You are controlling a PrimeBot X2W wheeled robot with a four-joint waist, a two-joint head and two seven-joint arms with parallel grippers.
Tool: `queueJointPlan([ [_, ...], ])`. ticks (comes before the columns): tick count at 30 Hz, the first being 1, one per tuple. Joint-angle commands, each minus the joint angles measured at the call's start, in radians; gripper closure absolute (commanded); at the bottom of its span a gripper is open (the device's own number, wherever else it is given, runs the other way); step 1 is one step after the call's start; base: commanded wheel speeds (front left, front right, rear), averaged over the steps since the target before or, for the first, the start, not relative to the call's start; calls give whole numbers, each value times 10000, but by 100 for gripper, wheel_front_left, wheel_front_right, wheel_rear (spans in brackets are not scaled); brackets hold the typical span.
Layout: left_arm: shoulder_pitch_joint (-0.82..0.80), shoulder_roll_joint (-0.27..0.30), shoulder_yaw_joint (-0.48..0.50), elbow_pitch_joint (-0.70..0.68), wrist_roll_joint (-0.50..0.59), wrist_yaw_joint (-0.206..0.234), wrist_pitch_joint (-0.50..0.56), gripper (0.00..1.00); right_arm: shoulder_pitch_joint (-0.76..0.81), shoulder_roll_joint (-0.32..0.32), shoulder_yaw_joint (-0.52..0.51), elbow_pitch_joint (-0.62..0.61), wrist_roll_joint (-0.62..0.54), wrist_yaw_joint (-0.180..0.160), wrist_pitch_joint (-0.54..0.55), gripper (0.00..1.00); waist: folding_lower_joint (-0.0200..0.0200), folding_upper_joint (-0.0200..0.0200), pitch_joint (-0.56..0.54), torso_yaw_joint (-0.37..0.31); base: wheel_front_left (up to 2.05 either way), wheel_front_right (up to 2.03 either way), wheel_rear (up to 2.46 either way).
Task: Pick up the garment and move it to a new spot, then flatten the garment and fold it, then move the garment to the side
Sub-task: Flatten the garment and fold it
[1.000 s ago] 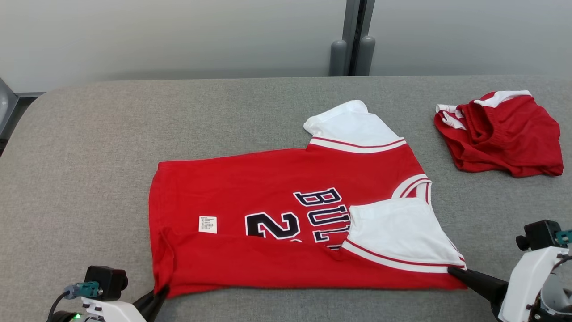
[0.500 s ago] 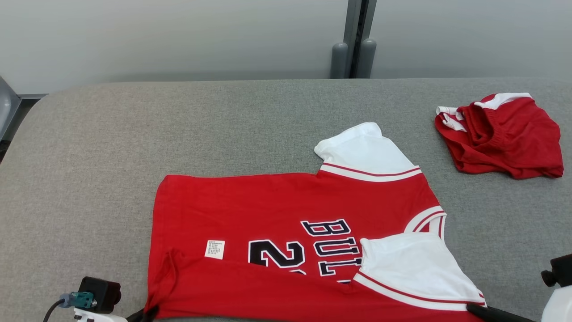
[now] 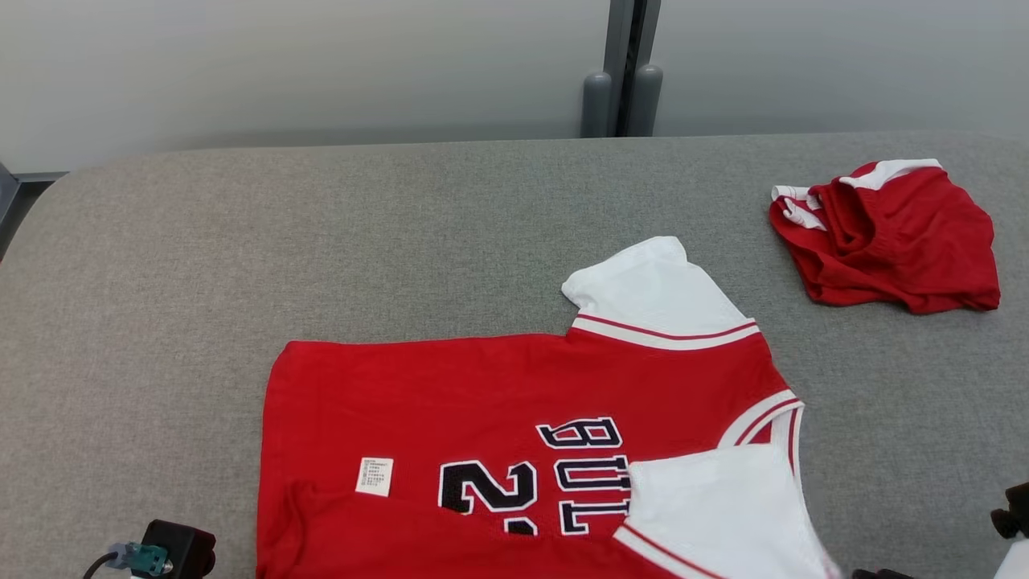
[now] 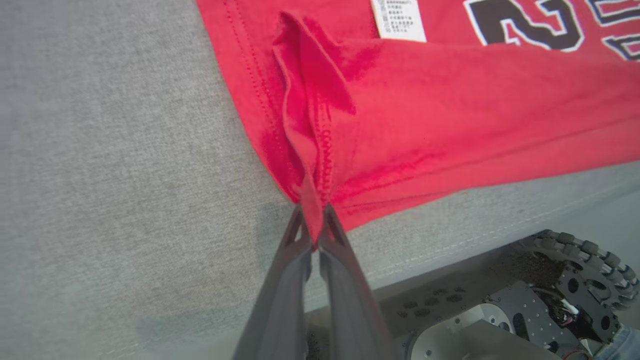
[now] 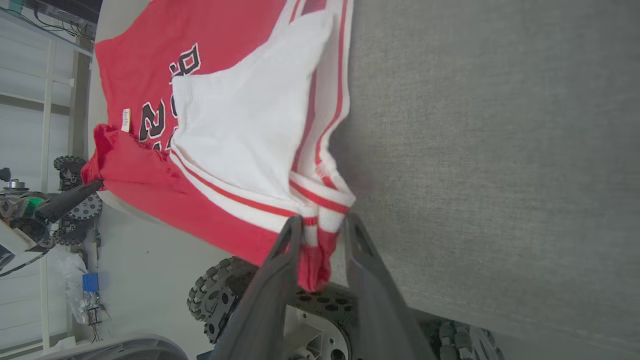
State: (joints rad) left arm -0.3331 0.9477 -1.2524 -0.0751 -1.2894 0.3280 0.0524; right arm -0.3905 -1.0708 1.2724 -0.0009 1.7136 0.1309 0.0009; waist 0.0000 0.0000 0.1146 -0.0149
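The garment [image 3: 514,418] is a red jersey with white sleeves and dark lettering, lying flat on the grey table [image 3: 321,241] with its near edge folded over and hanging past the table's front. In the left wrist view my left gripper [image 4: 312,220] is shut on the garment [image 4: 400,110] at its bunched hem corner. In the right wrist view my right gripper [image 5: 322,225] stands with its jaws apart. The striped shoulder corner of the garment [image 5: 240,125] hangs loosely between its fingers.
A second red and white piece of clothing [image 3: 884,233] lies crumpled at the table's back right. Two grey posts [image 3: 619,96] stand behind the table. The robot's wheeled base [image 4: 550,300] sits just below the table's front edge.
The garment has been dragged toward the table's near edge by both grippers. The right gripper's jaws have parted from their hold on the corner. The left grip is unchanged.
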Motion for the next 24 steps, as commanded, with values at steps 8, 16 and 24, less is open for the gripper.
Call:
queueJointPlan([
  [8,-68,-61,59,-43,-93,78,115,0,-281,365,47,402,-242,3,126,0,0,0,56,68,0,0,0],
  [16,-326,379,404,-243,18,392,-132,0,-862,389,-14,599,-635,3,-482,0,0,0,28,23,0,0,0],
  [24,-1273,591,1377,-366,904,1512,-1384,0,-2540,922,-706,1064,-1317,3,-1024,0,0,0,337,-4,0,0,0],
])
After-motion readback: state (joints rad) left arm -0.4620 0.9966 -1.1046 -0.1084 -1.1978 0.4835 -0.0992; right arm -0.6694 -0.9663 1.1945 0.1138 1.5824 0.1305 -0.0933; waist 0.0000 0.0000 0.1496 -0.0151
